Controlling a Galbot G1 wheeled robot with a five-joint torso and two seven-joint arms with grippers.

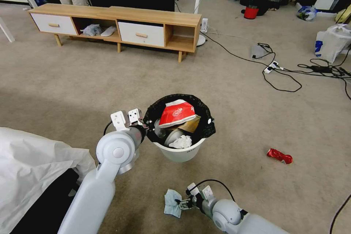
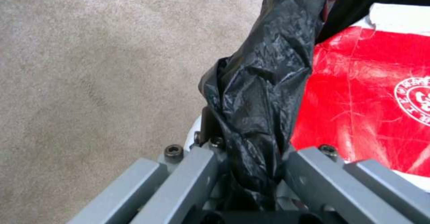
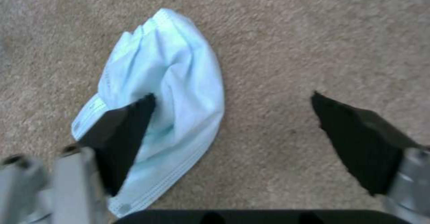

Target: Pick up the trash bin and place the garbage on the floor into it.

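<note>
Two jaws: left gripper (image 2: 251, 170) clamping trash bin (image 1: 179, 151) rim, right gripper (image 3: 233, 116) wide over mask (image 3: 172, 93)

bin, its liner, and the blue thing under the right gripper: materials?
Trash bin: looks like smooth white moulded plastic, with an even matte wall. Liner: thin glossy black plastic film, crinkled and folded over the rim, pinched by the left gripper. Mask: soft pleated light blue fabric, probably nonwoven, with stitched edges, below the open right gripper.

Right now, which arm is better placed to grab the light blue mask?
Right. The right gripper hangs open over the light blue mask on the carpet, while the left gripper is clamped on the trash bin rim.
</note>
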